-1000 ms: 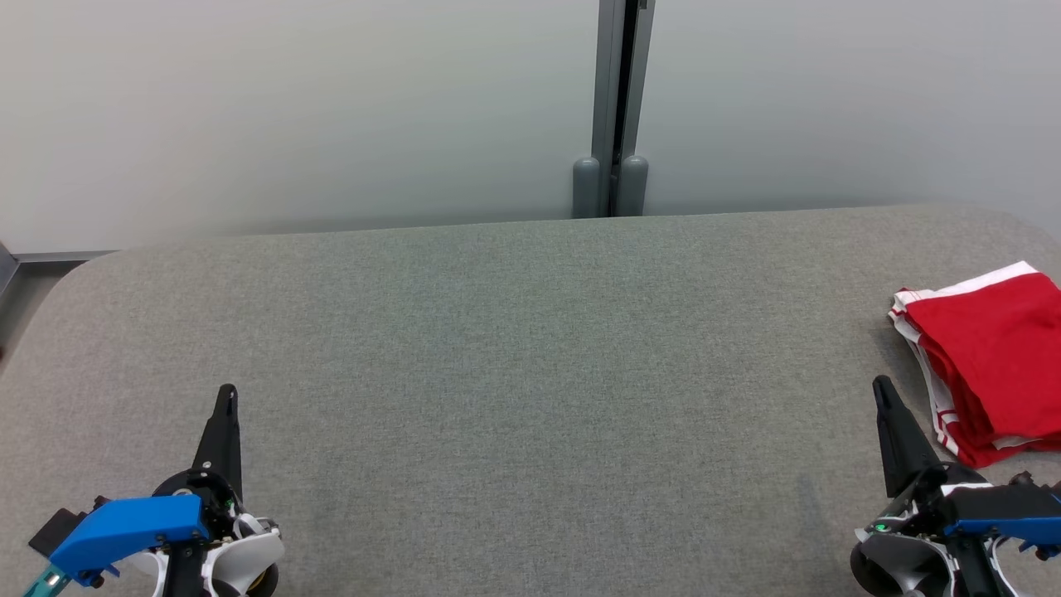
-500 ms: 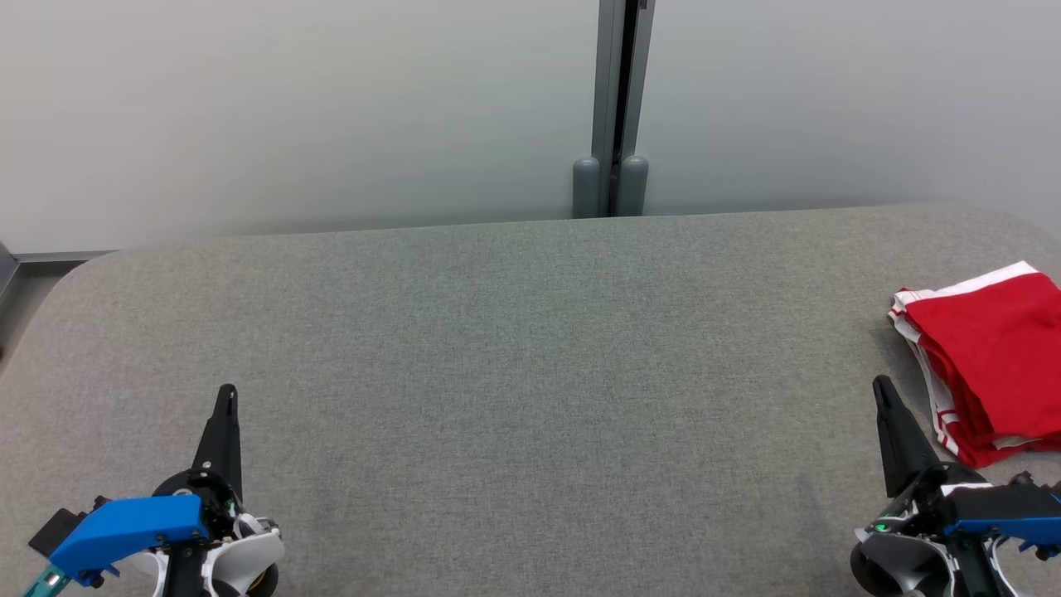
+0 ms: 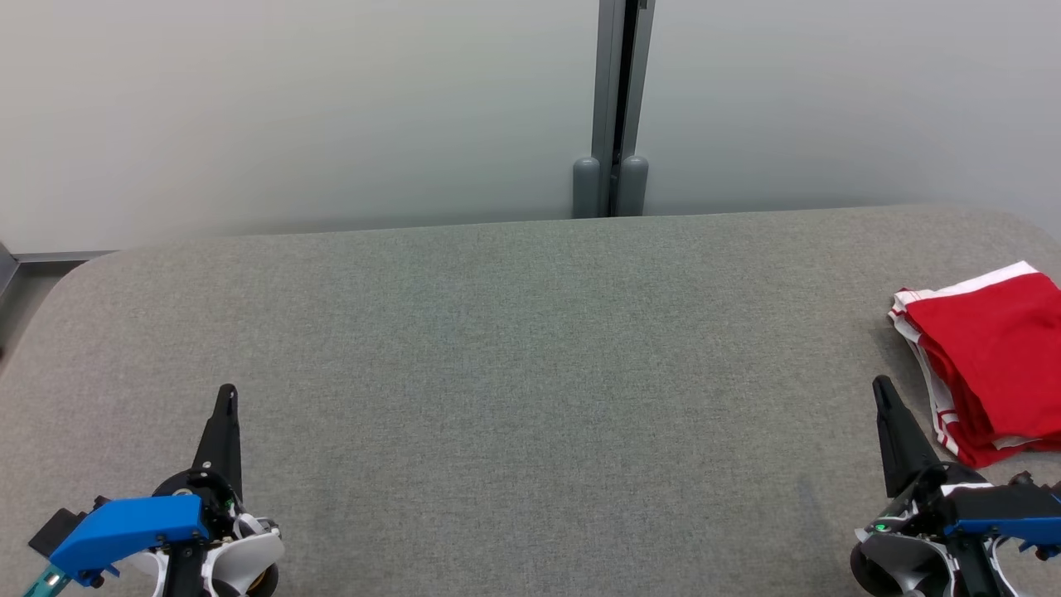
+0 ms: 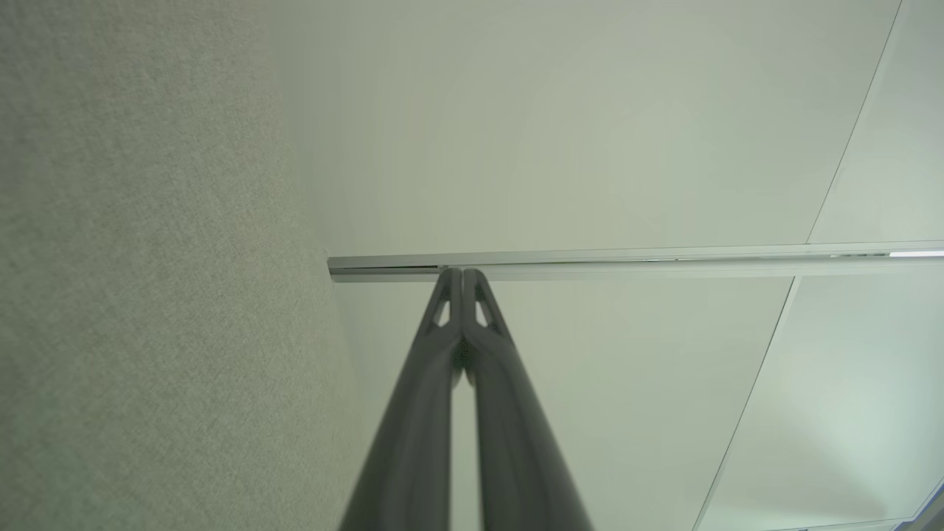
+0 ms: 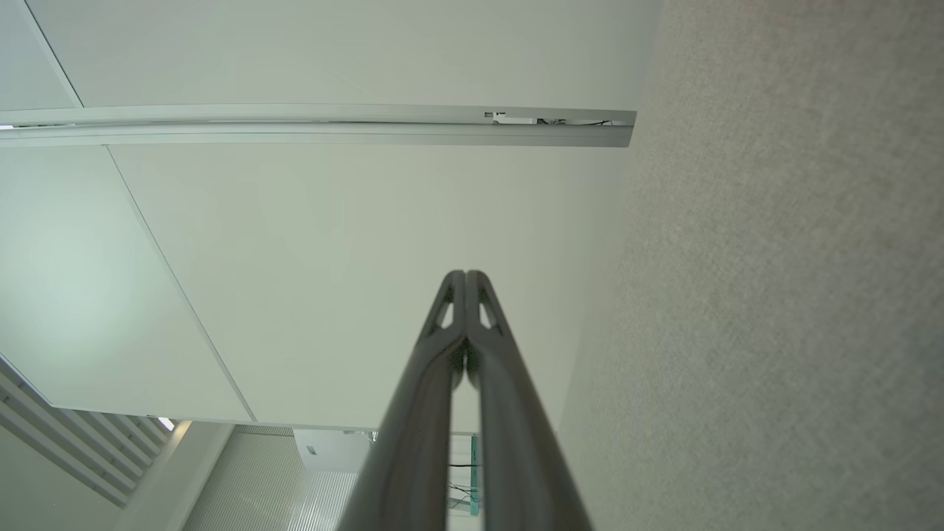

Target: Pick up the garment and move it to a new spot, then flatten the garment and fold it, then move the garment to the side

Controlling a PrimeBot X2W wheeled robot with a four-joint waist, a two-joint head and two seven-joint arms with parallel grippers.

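1. The wall panels (image 3: 290, 108) are pale and plain. They stand upright behind the table and span the full width of the head view.
2. The table (image 3: 530, 373) has a grey woven fabric top with rounded far corners. Its far edge meets the foot of the panels.
3. The garment (image 3: 986, 373) is red fabric with white striped trim, folded into a compact stack of layers. It lies flat on the table at the robot's far right, and its right portion is cut off by the picture edge. The trim suggests sports shorts, but the folded state does not allow the type to be confirmed.
4. The metal post (image 3: 615, 99) is a grey upright profile set between two panels, right of centre. Two rounded grey caps (image 3: 609, 186) sit at its foot, at the table's far edge.
5. The left gripper (image 3: 225, 391) is at the lower left of the head view, above the table, with its fingers pointing toward the wall. The left wrist view shows the two fingers pressed together at the tips, with nothing between them. A blue housing (image 3: 128, 526) sits at its base.
6. The right gripper (image 3: 880, 383) is at the lower right, with its fingers likewise pressed together and holding nothing. Its tip is near the garment's left edge, and a strip of table shows between them.
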